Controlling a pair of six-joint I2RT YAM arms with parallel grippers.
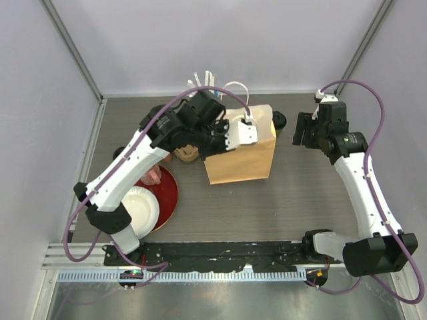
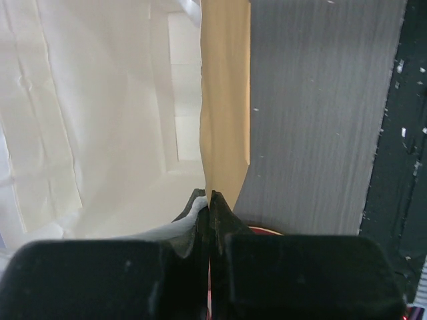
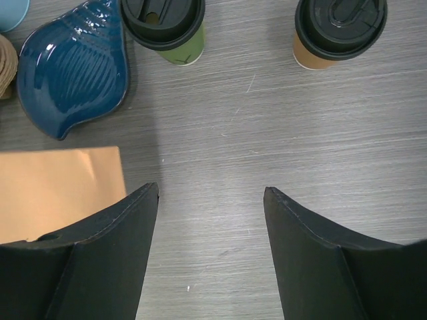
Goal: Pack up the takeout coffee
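The green-sided cup (image 3: 170,33) and the brown-sided cup (image 3: 337,40) stand upright and apart near the far edge of the worktop (image 3: 267,133). They are probably light, with thin paper walls that dent. Their black lids (image 3: 340,19) might pop off, so grip each cup gently around the body, below the lid. The right hand (image 3: 210,190) hovers before them, fingers apart and empty. The left hand (image 2: 210,203) is clamped on the paper bag (image 1: 240,157) at its rim.

**A:** Any room ahead of your right gripper (image 3: 210,192)?

**B:** Bare table (image 3: 220,133) between my spread fingers, right up to the cups. The green cup (image 3: 175,41) and brown cup (image 3: 333,37) stand well apart, with a lane between them.

**A:** And at the sides?

**B:** A blue dish (image 3: 73,73) crowds the green cup, and the paper bag (image 3: 60,190) lies by one finger. My left gripper (image 2: 209,200) pinches the bag's edge, and its mouth gapes.
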